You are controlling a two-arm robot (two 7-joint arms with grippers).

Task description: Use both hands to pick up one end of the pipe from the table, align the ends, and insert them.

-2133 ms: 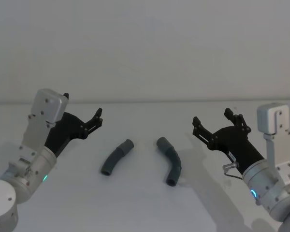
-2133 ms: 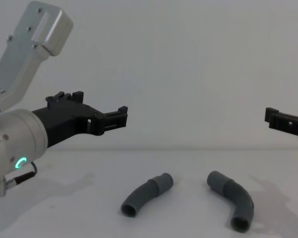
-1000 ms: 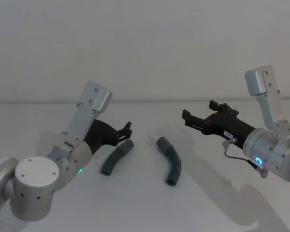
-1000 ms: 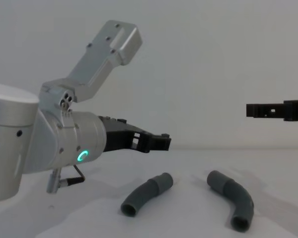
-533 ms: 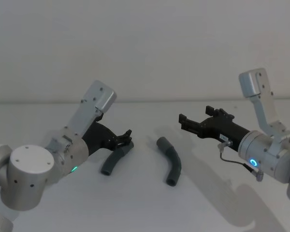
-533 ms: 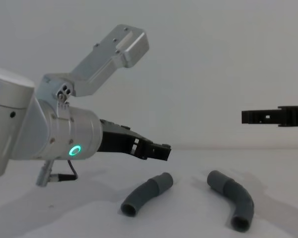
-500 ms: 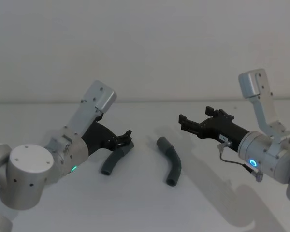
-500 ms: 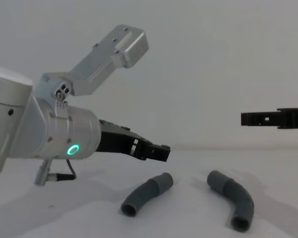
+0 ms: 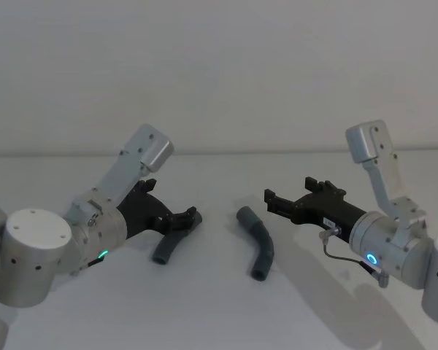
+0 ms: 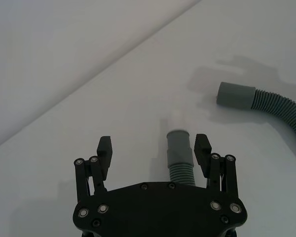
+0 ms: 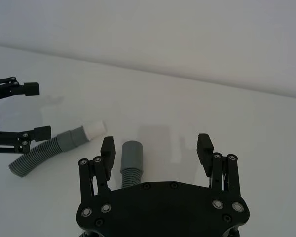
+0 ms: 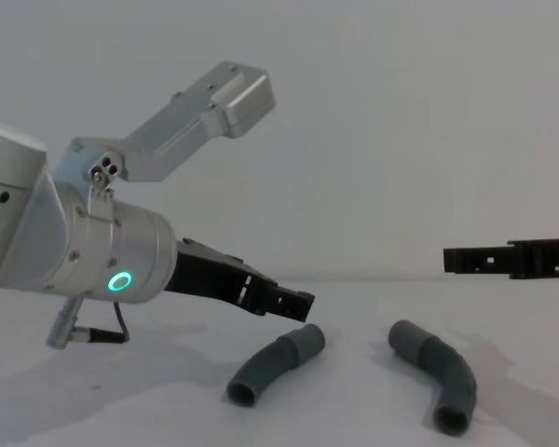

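Observation:
Two curved dark grey pipe pieces lie apart on the white table (image 9: 212, 306). My left gripper (image 9: 184, 217) is open and hangs just above the upper end of the left pipe (image 9: 169, 244). In the left wrist view that pipe end (image 10: 180, 148) shows between the fingers (image 10: 202, 148), close to one of them. My right gripper (image 9: 288, 191) is open and hovers higher, over the right pipe (image 9: 259, 244). Its collar (image 11: 130, 155) shows between the open fingers (image 11: 107, 150). The left pipe's pale tip (image 11: 93, 127) shows in the right wrist view. In the chest view the left gripper (image 12: 293, 300) is above the left pipe (image 12: 275, 363), and the right gripper (image 12: 475, 259) is well above the right pipe (image 12: 438, 372).
A plain pale wall stands behind the table's back edge (image 9: 219, 154). Bare table surface (image 12: 354, 410) lies between and in front of the two pipe pieces.
Both arms have come inward and down. The left gripper has sunk from beside the left pipe to just over its upper end. The right gripper has moved left toward the right pipe.

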